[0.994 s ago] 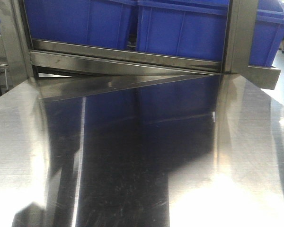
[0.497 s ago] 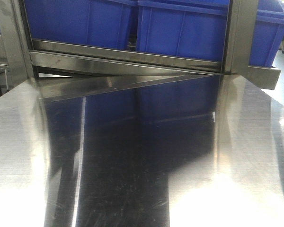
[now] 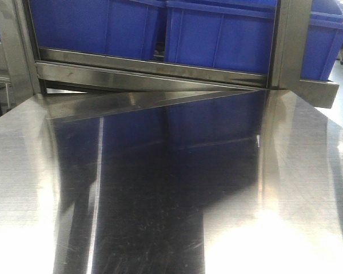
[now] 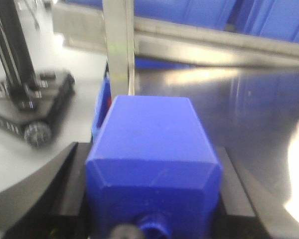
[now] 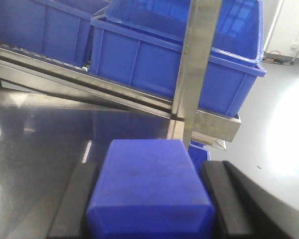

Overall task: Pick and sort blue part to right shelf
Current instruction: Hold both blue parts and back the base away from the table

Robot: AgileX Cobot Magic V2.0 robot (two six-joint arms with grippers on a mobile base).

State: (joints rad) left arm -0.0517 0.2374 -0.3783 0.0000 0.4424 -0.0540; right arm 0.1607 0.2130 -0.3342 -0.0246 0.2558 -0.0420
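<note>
In the right wrist view a deep-blue block with sloped shoulders, the blue part [image 5: 149, 194], sits between the two black fingers [image 5: 72, 204] of my right gripper [image 5: 148, 172], which is shut on it. It hangs in front of the right shelf [image 5: 114, 97], a steel rack with a flat front rail and blue bins [image 5: 179, 64]. My left gripper [image 4: 152, 152] is shut on another blue block [image 4: 152, 144], which shows a small round knob at its near end. The front view shows the shelf rail [image 3: 148, 77] and the bins [image 3: 217, 40], but neither gripper.
A shiny steel table top [image 3: 160, 200] stretches up to the rack. Upright steel posts [image 5: 197, 64] [image 4: 118, 45] stand well beyond each held block. A black wheeled stand [image 4: 30, 104] rests on the floor at the left. Open grey floor [image 5: 279, 129] lies right of the rack.
</note>
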